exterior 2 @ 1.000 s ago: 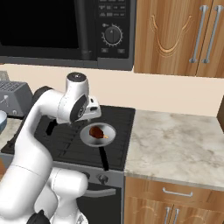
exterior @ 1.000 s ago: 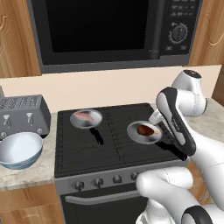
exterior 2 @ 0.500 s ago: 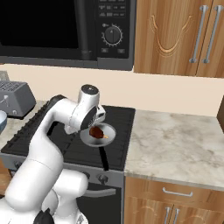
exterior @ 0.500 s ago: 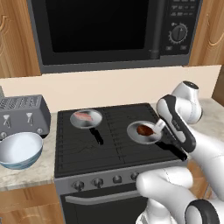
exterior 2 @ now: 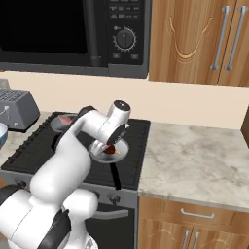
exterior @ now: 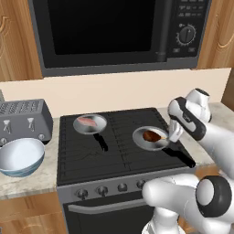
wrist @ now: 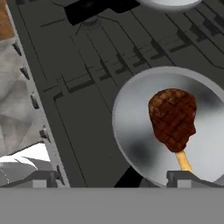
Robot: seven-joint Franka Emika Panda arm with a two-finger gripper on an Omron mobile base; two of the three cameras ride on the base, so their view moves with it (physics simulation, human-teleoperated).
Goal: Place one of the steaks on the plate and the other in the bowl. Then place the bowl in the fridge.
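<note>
The dark reddish-brown steak (wrist: 173,118) with a bone end lies in a silver pan (wrist: 131,131) on the right side of the stove. My gripper (wrist: 115,178) hangs open just above that pan, the steak lying toward its right fingertip (wrist: 188,177). In the left base view the gripper (exterior: 172,134) stands at the right rim of that pan, beside the steak (exterior: 150,135). The pale pink steak (exterior: 87,122) lies in the left pan (exterior: 90,124). The bowl (exterior: 20,156) sits on the counter left of the stove. The plate and the fridge are out of view.
A toaster (exterior: 23,119) stands behind the bowl. A black microwave (exterior: 119,32) hangs above the stove (exterior: 114,155). Both pans have black handles pointing toward the front. A marble counter (exterior 2: 194,165) runs to the right of the stove under wooden cabinets (exterior 2: 199,39).
The hand has come down and a little forward toward the right pan with the brown steak. The jaws have stayed open; both steaks and the bowl have not moved.
</note>
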